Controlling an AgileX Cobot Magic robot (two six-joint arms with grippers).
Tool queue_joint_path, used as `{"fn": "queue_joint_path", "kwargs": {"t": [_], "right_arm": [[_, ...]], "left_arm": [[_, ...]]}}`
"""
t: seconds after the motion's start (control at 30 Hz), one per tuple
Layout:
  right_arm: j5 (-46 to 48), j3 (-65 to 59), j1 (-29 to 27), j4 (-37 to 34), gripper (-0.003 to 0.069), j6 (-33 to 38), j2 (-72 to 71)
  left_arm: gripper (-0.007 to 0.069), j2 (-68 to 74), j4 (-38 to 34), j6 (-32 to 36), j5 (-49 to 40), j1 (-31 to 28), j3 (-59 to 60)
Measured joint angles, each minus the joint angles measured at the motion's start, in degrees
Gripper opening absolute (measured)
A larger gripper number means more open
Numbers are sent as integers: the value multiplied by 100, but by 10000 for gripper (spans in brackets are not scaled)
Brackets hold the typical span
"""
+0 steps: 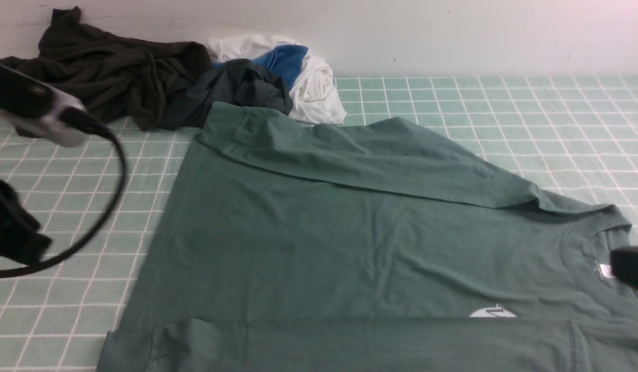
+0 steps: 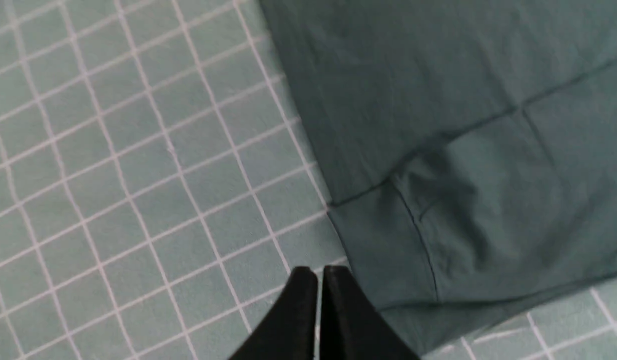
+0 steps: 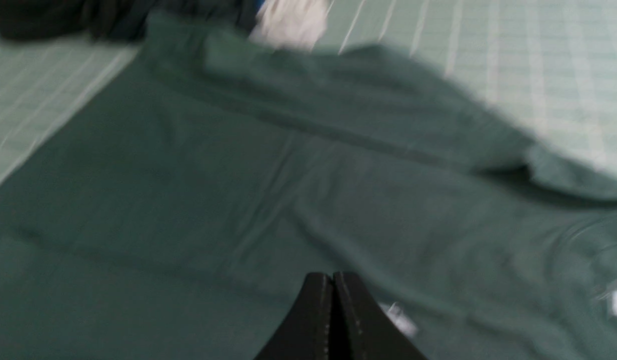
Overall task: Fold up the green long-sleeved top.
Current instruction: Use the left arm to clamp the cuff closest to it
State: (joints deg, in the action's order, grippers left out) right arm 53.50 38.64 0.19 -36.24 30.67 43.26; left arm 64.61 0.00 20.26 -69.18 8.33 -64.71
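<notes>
On checked cloth (image 1: 505, 103), green long-sleeved top (image 1: 319, 237) lies flat; left tool (image 2: 317, 272), right tool (image 3: 332, 277) both pressed together, holding nothing.

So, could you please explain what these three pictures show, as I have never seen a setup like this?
It is a robot with two arms, each ending in a two-fingered gripper. The wide picture comes from a camera between the arms, looking forward. The other two come from a camera on each wrist, where the black wedge is the left gripper or the right gripper. Both are shut and hold nothing. On the checked green surface lies the green long-sleeved top, spread flat with both sleeves laid in over its body. At the back sits a pile: a dark olive-brown garment, a dark green-black garment and a white garment around some blue cloth.
</notes>
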Motion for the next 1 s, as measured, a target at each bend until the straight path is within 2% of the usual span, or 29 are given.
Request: {"fn": "queue_joint_path", "kwargs": {"t": [0.07,0.1,0.17,0.23,0.37,0.6,0.73,1.0], "right_arm": [[894,451,523,393,-18,-8,780],[941,470,523,434,-18,-15,826],[1404,589,1223,1044,-18,-255,1280],[1642,589,1674,1598,-18,-534,1447],[1713,589,2160,2402,-18,-998,1500],[1619,600,2246,2616,-18,-1185,1500],[1358,611,2246,2609,-18,-1188,1500],[1186,617,2246,2609,-18,-1192,1500]], "left_arm": [[33,860,140,-3,-46,577,-67],[39,989,154,-3,-46,653,-67],[80,1801,139,-7,-46,1031,-73],[130,2349,84,-14,-46,1176,-73],[228,3137,55,-14,21,1241,-78],[408,3577,43,278,643,1241,-56],[442,3591,0,794,1061,1241,321],[442,3555,-83,1428,2294,1241,1131]]}}
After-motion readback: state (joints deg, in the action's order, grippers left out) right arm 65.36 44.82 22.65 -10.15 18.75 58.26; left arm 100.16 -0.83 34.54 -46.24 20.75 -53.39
